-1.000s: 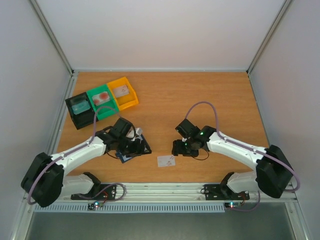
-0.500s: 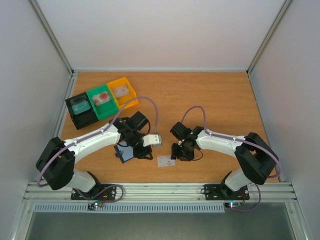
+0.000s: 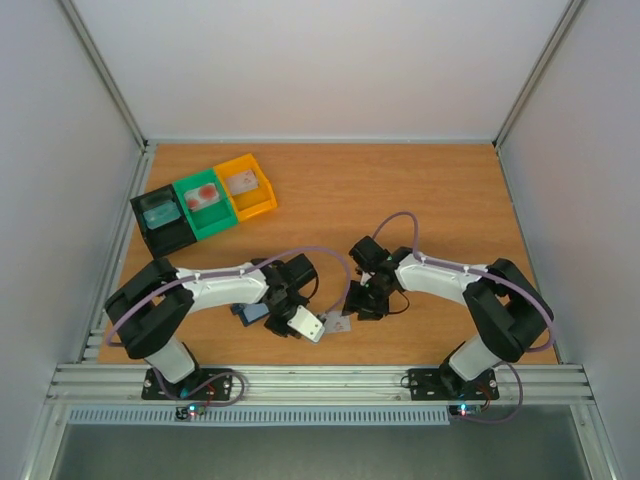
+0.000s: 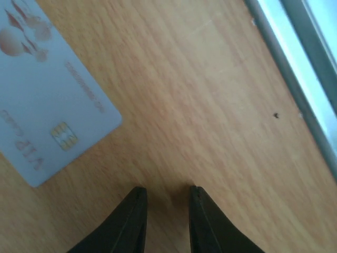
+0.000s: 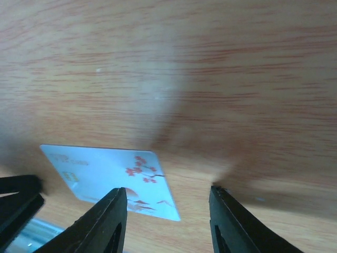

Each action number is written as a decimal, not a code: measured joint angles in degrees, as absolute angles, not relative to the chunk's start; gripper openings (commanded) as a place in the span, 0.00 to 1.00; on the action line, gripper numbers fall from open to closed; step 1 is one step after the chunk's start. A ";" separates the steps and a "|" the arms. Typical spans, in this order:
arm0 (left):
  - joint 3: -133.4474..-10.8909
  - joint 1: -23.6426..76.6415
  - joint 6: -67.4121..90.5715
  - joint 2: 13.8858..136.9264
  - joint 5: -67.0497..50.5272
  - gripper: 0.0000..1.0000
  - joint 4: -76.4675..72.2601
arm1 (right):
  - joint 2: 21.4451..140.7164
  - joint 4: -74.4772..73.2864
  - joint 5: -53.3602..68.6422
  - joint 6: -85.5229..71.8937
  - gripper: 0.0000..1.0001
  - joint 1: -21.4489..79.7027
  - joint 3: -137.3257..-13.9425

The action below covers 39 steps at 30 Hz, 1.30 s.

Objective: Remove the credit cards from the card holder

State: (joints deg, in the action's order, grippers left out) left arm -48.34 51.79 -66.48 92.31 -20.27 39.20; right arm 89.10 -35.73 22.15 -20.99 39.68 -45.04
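A pale credit card [image 3: 339, 322] with reddish blossom marks lies flat on the wood near the front edge, between my two grippers. In the left wrist view this card [image 4: 47, 100] is up and to the left of my left gripper [image 4: 166, 191], whose jaws stand a narrow gap apart over bare wood. My right gripper [image 5: 168, 192] is open, and its left finger [image 5: 111, 221] overlaps the card's [image 5: 108, 176] near edge. The dark blue card holder [image 3: 248, 312] lies partly under my left arm, behind the left gripper [image 3: 318, 330]. The right gripper [image 3: 352, 308] hangs just right of the card.
Black [image 3: 160, 222], green [image 3: 205, 205] and yellow [image 3: 247, 188] bins stand in a row at the back left, each with a card inside. The metal front rail [image 4: 295, 68] runs close to the left gripper. A tip of the left gripper [image 5: 18, 203] shows beside the card.
My left arm swung right and toward the front edge, off the card holder to the loose card, and its jaws narrowed. The right gripper stayed beside the card and narrowed too.
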 measured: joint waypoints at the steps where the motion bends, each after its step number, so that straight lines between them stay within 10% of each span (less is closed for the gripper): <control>1: -47.83 51.88 -68.01 92.77 -20.10 0.23 37.89 | 89.49 -35.05 23.20 -20.97 0.43 39.62 -45.06; 33: -58.72 52.84 -71.61 107.79 -21.41 0.18 9.67 | 74.67 -50.00 19.20 -14.70 0.51 19.18 -51.81; 39: -62.81 53.65 -65.17 110.76 -20.58 0.20 9.17 | 74.48 -58.35 12.47 -9.85 0.68 18.59 -55.48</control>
